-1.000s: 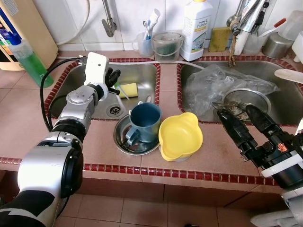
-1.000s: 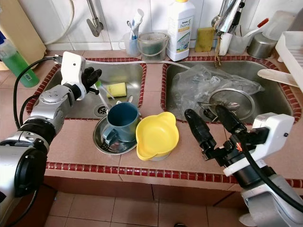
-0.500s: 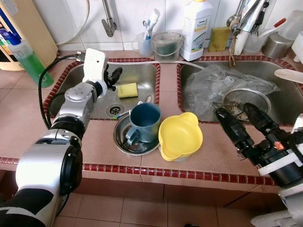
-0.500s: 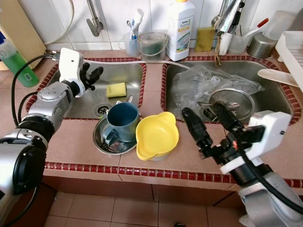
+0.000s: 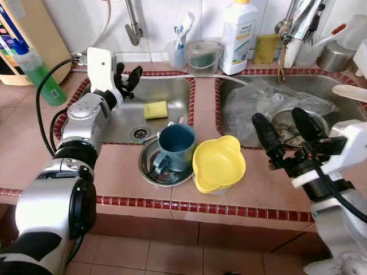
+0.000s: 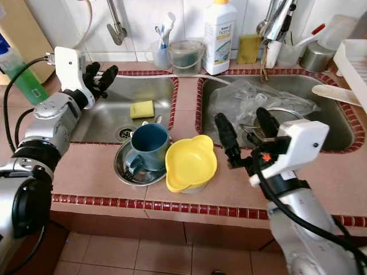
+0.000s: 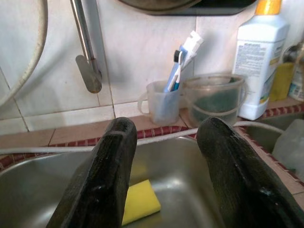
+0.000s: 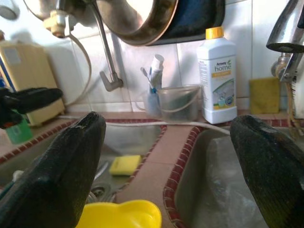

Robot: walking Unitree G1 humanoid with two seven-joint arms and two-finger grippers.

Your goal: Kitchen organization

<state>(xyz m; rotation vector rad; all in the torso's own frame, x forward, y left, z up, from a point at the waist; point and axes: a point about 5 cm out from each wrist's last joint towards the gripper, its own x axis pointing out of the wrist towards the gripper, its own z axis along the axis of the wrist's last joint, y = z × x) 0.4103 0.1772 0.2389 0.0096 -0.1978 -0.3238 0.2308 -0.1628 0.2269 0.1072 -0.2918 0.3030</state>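
A dark blue mug (image 5: pixel 175 146) stands on a steel plate (image 5: pixel 148 171) on the tiled counter between the two sinks. A yellow bowl (image 5: pixel 219 163) sits right beside it, touching the plate's edge. A yellow sponge (image 5: pixel 155 109) lies in the left sink (image 5: pixel 112 123). My left gripper (image 5: pixel 127 77) hovers open over that sink's far left corner, nothing between its fingers (image 7: pixel 102 185). My right gripper (image 5: pixel 284 129) is open and empty, raised over the near rim of the right sink, just right of the yellow bowl (image 8: pixel 121 214).
Crumpled clear plastic (image 5: pixel 266 100) and a metal strainer (image 5: pixel 293 119) lie in the right sink. Along the back ledge stand a toothbrush cup (image 5: pixel 176 54), a small clear bucket (image 5: pixel 202 54), a white detergent bottle (image 5: pixel 238 34) and a sponge (image 5: pixel 265 47). A green bottle (image 5: pixel 40 74) stands far left.
My left gripper has risen a little over the left sink. My right gripper has swung left, closer to the yellow bowl.
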